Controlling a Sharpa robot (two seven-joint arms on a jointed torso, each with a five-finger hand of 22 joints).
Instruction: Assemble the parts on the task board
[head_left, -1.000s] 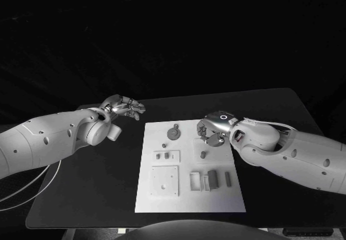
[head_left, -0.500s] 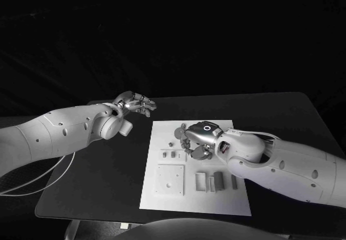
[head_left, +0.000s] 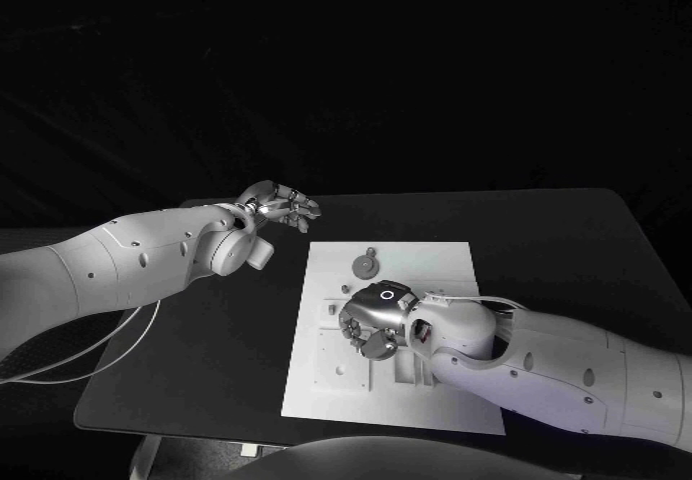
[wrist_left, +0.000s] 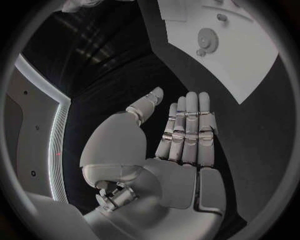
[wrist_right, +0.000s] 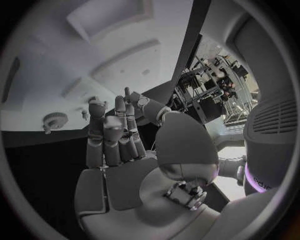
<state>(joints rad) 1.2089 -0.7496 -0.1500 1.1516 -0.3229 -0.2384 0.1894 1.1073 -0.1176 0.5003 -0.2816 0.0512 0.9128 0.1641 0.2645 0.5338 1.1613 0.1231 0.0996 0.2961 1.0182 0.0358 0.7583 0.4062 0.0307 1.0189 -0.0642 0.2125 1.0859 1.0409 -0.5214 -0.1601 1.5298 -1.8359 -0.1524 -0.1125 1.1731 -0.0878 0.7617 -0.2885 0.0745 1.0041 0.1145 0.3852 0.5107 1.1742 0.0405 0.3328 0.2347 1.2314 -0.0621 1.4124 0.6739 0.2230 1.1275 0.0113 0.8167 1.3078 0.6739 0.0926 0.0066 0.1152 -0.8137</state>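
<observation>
The white task board (head_left: 433, 262) lies flat in the middle of the black counter (head_left: 562, 250). On its far part rests a round grey part (head_left: 365, 265), apart from both hands. The right robot hand (head_left: 369, 322) is over the middle of the board, fingers bent downward; whether it holds a piece I cannot tell. The left robot hand (head_left: 278, 207) is above the counter beside the board's far left corner, fingers spread and holding nothing.
</observation>
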